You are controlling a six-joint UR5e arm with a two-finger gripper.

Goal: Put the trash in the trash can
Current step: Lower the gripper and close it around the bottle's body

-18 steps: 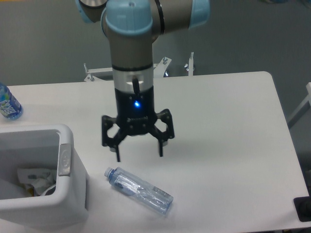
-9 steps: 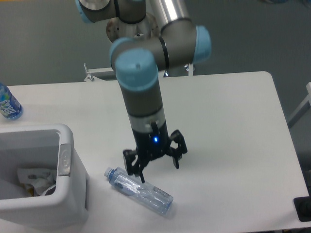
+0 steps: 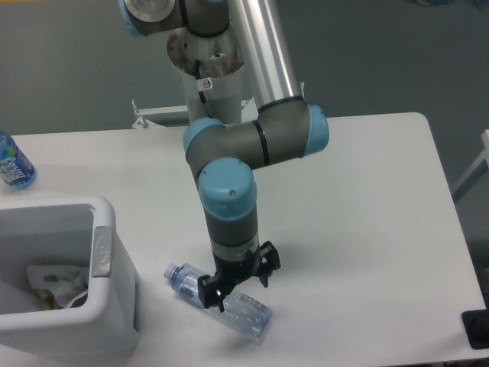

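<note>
The crushed clear bottle (image 3: pixel 250 316) with its pale blue cap lies on the white table near the front edge, cap pointing left toward the trash can (image 3: pixel 105 246). My gripper (image 3: pixel 241 293) is open. The far finger is clear of the bottle, but I cannot tell if the near one touches it. Crumpled white paper (image 3: pixel 50 278) lies inside the trash can.
An uncrushed bottle with a blue label (image 3: pixel 12 164) stands at the table's far left edge. The arm's elbow hangs above the table's middle. A dark object (image 3: pixel 477 329) sits at the front right corner.
The gripper has come down and forward from above the table toward the bottle, turning, its fingers open. The bottle has not moved.
</note>
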